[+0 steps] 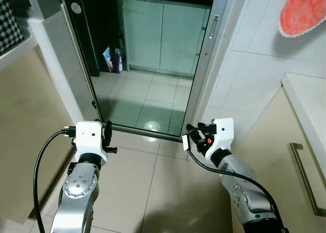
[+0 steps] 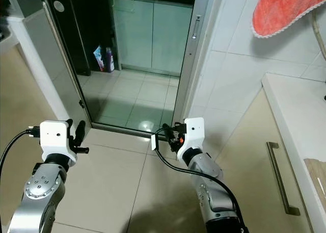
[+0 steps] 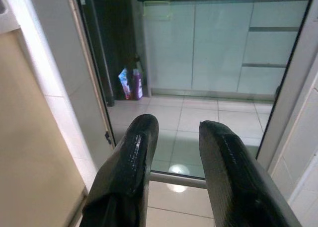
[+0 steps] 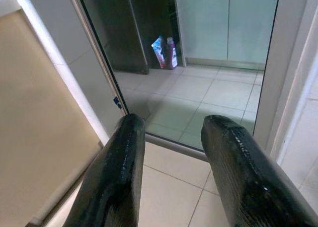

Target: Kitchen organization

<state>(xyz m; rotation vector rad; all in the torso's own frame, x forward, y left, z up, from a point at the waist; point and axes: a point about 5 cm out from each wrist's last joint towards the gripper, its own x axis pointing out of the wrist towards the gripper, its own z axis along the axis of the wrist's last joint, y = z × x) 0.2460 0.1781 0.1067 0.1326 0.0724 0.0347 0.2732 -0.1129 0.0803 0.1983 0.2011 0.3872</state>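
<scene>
Both arms are raised in front of me over the tiled floor (image 1: 153, 177), just short of a doorway. My left gripper (image 1: 108, 136) is open, and its two black fingers (image 3: 134, 152) stand apart with nothing between them. My right gripper (image 1: 196, 133) is also open and holds nothing, its fingers (image 4: 233, 152) pointing towards the door sill. Past the doorway, a purple bottle and a colourful packet (image 1: 113, 59) stand on the floor against a dark wall, beside pale green cabinets (image 1: 163, 36).
A metal door frame (image 1: 204, 65) and a sill track (image 1: 145, 132) mark the doorway. A beige cabinet (image 1: 25, 131) flanks my left. On the right are a white counter (image 1: 305, 100) and a beige cabinet with a bar handle (image 1: 305, 177). A red cloth (image 1: 303, 11) hangs above.
</scene>
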